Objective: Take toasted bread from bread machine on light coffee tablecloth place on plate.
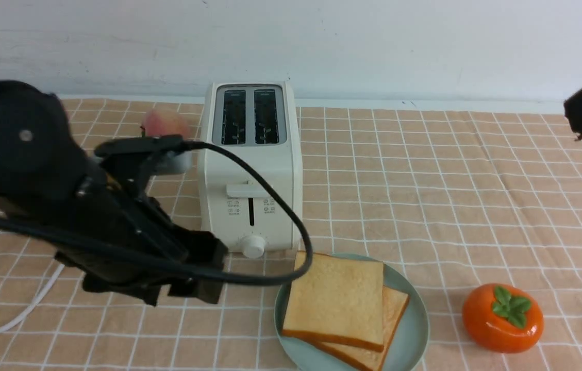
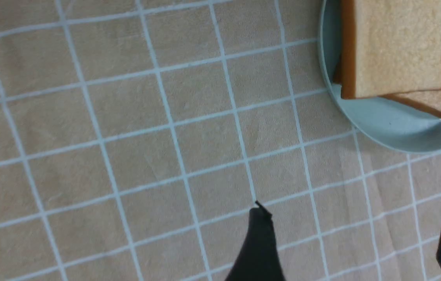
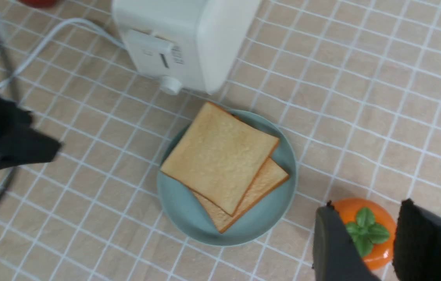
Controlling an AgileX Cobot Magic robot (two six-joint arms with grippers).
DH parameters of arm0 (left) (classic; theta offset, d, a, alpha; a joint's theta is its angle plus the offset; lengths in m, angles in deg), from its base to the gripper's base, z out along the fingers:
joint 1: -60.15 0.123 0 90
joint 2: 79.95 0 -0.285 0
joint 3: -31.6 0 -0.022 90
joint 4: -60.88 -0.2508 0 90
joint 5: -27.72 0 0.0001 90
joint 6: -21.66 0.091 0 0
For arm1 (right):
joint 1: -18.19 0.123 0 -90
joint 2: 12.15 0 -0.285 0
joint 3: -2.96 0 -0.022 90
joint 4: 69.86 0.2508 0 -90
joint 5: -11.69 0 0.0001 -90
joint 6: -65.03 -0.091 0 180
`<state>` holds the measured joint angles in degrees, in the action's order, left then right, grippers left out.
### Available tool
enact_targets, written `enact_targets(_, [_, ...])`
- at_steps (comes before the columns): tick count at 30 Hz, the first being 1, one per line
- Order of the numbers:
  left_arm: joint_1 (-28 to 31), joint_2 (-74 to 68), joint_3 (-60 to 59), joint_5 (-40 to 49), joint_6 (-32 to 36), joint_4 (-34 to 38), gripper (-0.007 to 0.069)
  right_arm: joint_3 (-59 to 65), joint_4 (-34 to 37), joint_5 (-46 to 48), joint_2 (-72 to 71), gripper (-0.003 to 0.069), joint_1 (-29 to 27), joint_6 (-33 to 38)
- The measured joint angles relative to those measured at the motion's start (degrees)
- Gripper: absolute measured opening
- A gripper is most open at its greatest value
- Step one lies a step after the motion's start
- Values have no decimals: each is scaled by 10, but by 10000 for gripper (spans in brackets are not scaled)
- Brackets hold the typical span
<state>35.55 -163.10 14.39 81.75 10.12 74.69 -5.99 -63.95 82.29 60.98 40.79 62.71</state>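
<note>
Leave 2 overlapping slices of toasted bread (image 1: 339, 299) on the plate (image 1: 408, 335). Move wide-open, empty left gripper (image 2: 357, 214) and parted, empty right gripper (image 3: 365, 212) quickly away, clear of crusts.

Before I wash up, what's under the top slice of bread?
Another slice, partly sticking out, and the plate beneath both. The top slice covers the rest.
</note>
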Motion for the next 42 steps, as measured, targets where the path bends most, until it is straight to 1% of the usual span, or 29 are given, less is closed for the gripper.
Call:
enact_targets(3, [0,51,-1,31,-4,1,553,79,-40,-61,-31,239,0,-48])
enact_targets(4, [0,66,-4,34,-4,8,551,106,-59,-84,-43,236,0,-64])
enact_targets(5, [0,94,-15,35,-3,21,540,154,-78,-122,-68,227,0,-95])
enact_targets(7, [0,126,-31,32,3,36,526,211,-100,-159,-92,211,0,-127])
enact_targets(9, [0,168,-67,28,14,53,489,290,-131,-218,-133,160,0,-179])
enact_targets(12, [0,215,-104,33,18,57,419,381,-170,-276,-187,76,0,-235])
enact_targets(14, [0,257,-131,43,18,62,330,452,-207,-314,-234,6,0,-275])
enact_targets(15, [0,269,-141,46,18,67,302,470,-218,-326,-246,-8,0,-291])
enact_targets(17, [0,309,-167,58,13,88,203,525,-254,-348,-285,-18,0,-329])
enact_targets(18, [0,333,-181,63,7,101,152,553,-273,-362,-306,-19,0,-362])
enact_targets(19, [0,337,-181,65,6,104,132,557,-275,-362,-310,-19,0,-362])
enact_targets(20, [0,370,-198,71,-5,128,52,582,-286,-374,-332,-19,0,-396])
enact_targets(21, [0,389,-207,73,-10,142,9,606,-293,-383,-351,-19,0,-428])
enact_targets(22, [0,408,-217,73,-16,157,-14,621,-293,-385,-365,-19,0,-448])
enact_targets(24, [0,443,-229,72,-24,175,-14,646,-294,-388,-390,-19,0,-473])
enact_targets(28, [0,495,-241,71,-42,198,-14,682,-313,-400,-425,-17,0,-495])
enact_targets(31, [0,517,-241,63,-49,203,-14,686,-349,-415,-430,-17,0,-492])
enact_targets(33, [0,520,-241,48,-48,198,-14,686,-385,-422,-430,-15,0,-473])
enact_targets(34, [0,520,-241,46,-46,196,-14,686,-385,-422,-430,-15,0,-470])
enact_targets(36, [0,520,-241,3,-13,156,-14,686,-437,-425,-430,-14,0,-439])
enact_targets(38, [0,520,-241,-30,24,121,-14,686,-459,-426,-430,-12,0,-432])
enact_targets(40, [0,520,-241,-54,48,89,-14,686,-469,-427,-430,-11,0,-429])
enact_targets(42, [0,520,-241,-68,60,74,-14,686,-471,-427,-430,-9,0,-428])
